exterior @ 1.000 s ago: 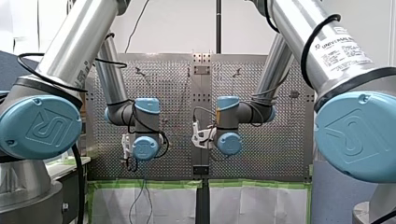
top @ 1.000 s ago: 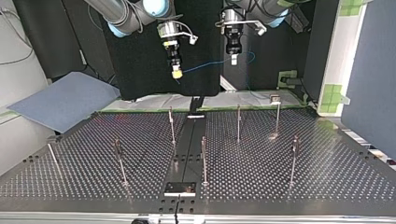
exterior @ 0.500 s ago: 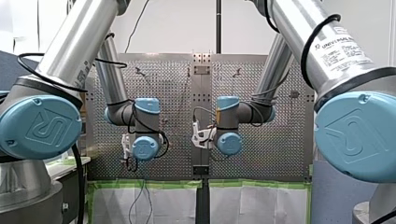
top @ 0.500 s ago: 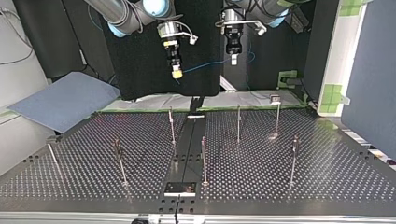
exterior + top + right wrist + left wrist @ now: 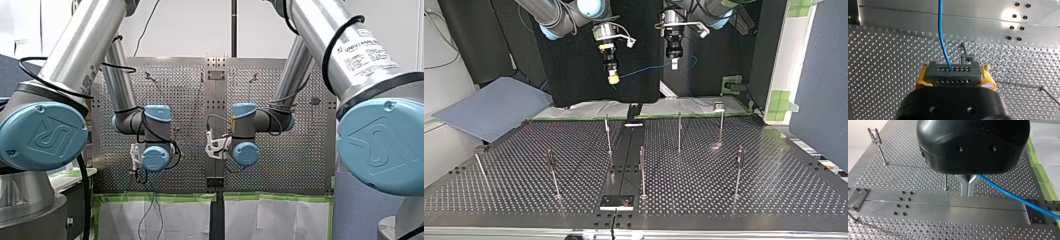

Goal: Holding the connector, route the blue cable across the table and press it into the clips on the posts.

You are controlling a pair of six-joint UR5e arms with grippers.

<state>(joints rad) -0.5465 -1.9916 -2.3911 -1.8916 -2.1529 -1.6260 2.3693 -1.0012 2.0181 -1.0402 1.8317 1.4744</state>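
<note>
You are seeing both arms hanging straight down at the upper middle of the top view. The right gripper (image 5: pixel 613 77) is clamping the grey connector (image 5: pixel 952 73) between its yellow pads (image 5: pixel 920 81). Just to its right, the left gripper (image 5: pixel 674 63) is pinching its metal fingers (image 5: pixel 968 186) narrowly on the blue cable (image 5: pixel 644 71), which is stretching between the two. Thin posts (image 5: pixel 608 135) are standing across the perforated table (image 5: pixel 774 180), well below the cable.
</note>
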